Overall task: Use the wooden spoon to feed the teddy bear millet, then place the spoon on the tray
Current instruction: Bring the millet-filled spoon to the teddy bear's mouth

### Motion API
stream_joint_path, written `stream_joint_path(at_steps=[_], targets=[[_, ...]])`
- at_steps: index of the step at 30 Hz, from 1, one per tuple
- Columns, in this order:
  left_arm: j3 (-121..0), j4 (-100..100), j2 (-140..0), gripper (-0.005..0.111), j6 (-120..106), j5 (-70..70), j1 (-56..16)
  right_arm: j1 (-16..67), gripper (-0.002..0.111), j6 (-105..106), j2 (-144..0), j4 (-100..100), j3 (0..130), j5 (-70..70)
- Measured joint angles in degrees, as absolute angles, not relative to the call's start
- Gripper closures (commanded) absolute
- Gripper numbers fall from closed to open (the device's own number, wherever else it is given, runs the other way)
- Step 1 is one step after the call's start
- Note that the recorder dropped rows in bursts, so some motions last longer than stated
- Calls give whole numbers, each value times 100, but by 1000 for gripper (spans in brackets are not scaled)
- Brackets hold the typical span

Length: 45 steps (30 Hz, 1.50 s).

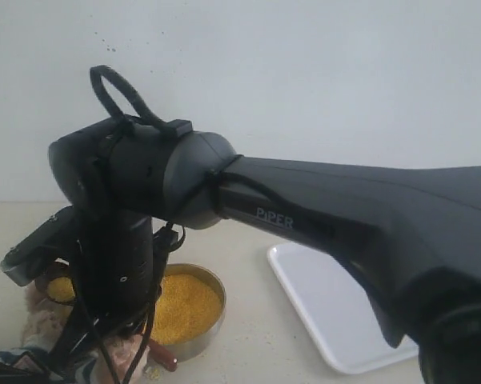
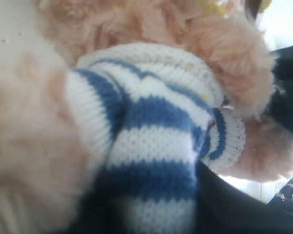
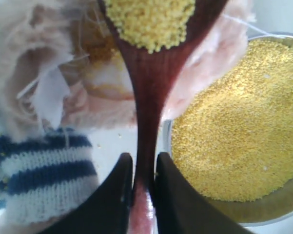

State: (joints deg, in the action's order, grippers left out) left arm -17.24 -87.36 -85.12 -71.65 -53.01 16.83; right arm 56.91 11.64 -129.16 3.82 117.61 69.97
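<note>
Wooden spoon (image 3: 151, 83) at near left, pinched by its thin handle in right claw (image 3: 142, 163), jaws closed tight on the wood; held level, presumably to keep its small heap of millet (image 3: 151, 19) from spilling; oval end raised close before the fur of teddy bear (image 3: 63, 73), mouth not discernible. Bear at near left corner, just beside steel bowl (image 3: 283, 207); apparently steadied for feeding by left claw (image 2: 151, 214), closed on the striped sleeve. Bowl set close, likely for short scooping trips; tray (image 1: 336, 320) well apart at right on bench (image 1: 248, 264), nothing on its visible part, awaiting the spoon. Count: one spoon, one bear, one bowl, one tray, two claws; millet in two lots, on spoon and in bowl; a few stray grains on bench.
</note>
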Motion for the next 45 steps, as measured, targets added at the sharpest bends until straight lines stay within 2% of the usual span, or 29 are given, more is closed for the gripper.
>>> stream_joint_path(at_steps=[11, 26, 40, 45], targets=[[-1724, -8726, -8512, 103, -7165, -5488, 1683, 6046, 109, 1126, -12916, 2010, 11761, 6997], [-1724, -8783, -8512, 103, -7214, -5510, 1683, 6526, 109, 1126, -12916, 3024, 11761, 6987], [-1727, -8833, -8512, 103, -7291, -5531, 1683, 6527, 109, 1181, -12916, 3634, 11735, 6987], [-1749, -8919, -8512, 103, -7337, -5539, 1683, 6527, 109, 1075, -12916, 4166, 11178, 6987]])
